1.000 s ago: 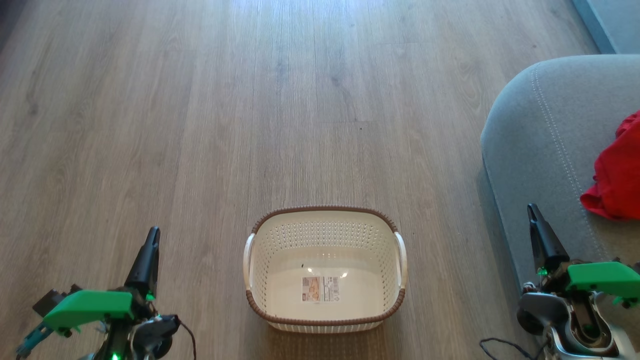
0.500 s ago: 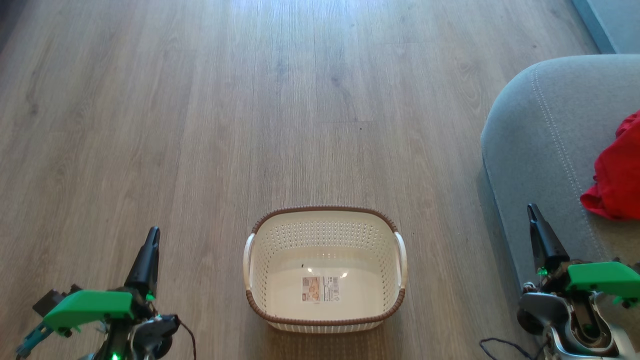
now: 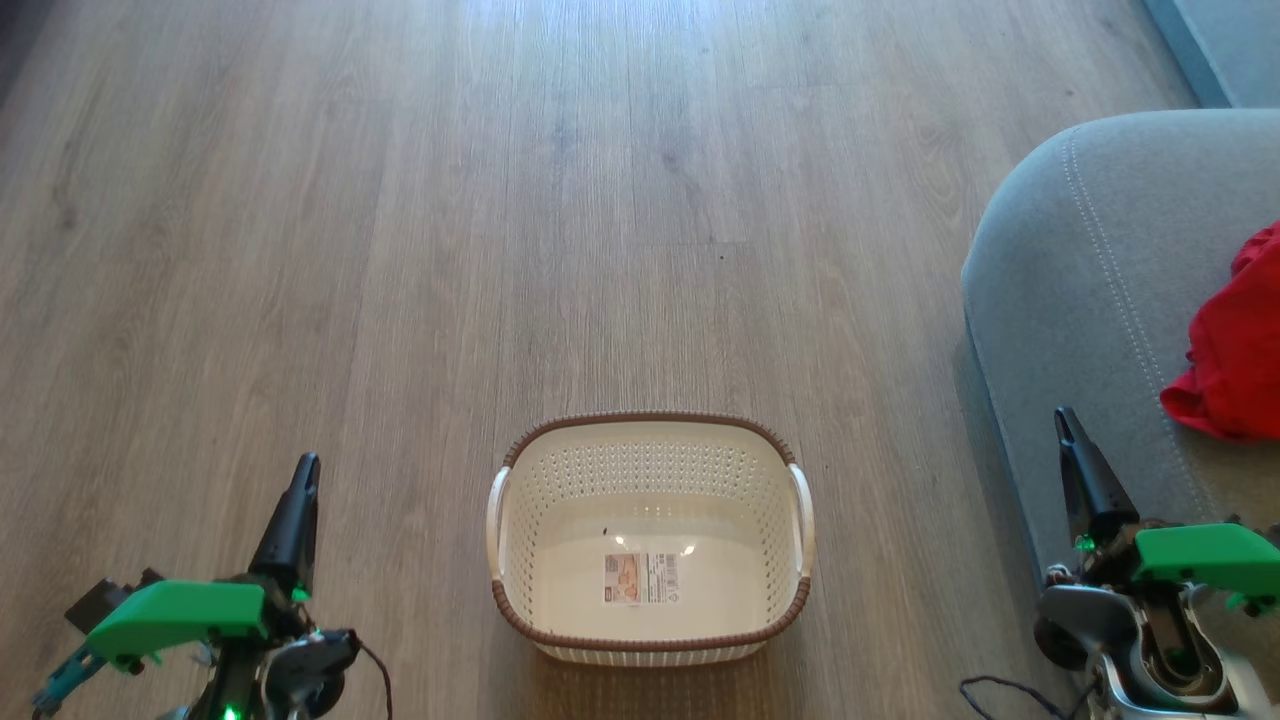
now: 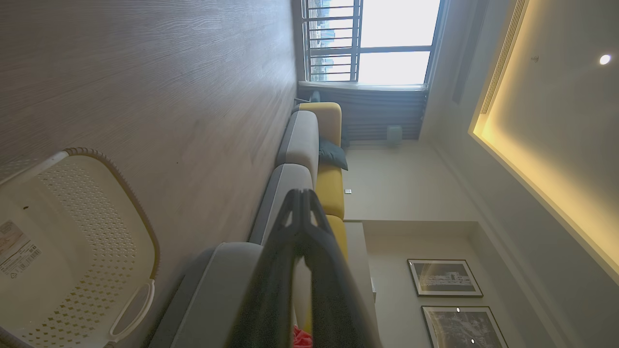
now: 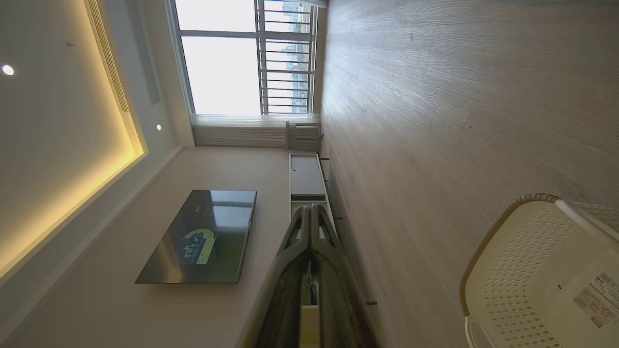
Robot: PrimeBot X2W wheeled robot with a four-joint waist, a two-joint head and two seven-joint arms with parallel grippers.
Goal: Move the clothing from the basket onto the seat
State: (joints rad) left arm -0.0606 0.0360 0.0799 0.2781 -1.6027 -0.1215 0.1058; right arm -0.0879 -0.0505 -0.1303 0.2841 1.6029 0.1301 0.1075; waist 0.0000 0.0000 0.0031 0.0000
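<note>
- The clothing point(image 3: 1235, 350), a red heap, lies on the seat point(image 3: 1080, 260). The head view's right edge cuts it off, and in the left wrist view the fingers hide most of it.
- The basket point(image 3: 650, 417) stands upright on the floor point(image 3: 500, 200), apart from the seat, with its label sticker point(image 3: 640, 578) plain on its bottom.
- Left pincer point(image 3: 309, 462): fingers pressed together, gripping nothing, left of the basket.
- Right pincer point(image 3: 1062, 415): likewise closed on nothing, over the seat's near edge.

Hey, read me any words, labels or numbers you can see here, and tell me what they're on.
Sticker on the basket floor: print and barcode, too small to read.
Television screen: green graphic, too blurred to read.
No other text can be read.
</note>
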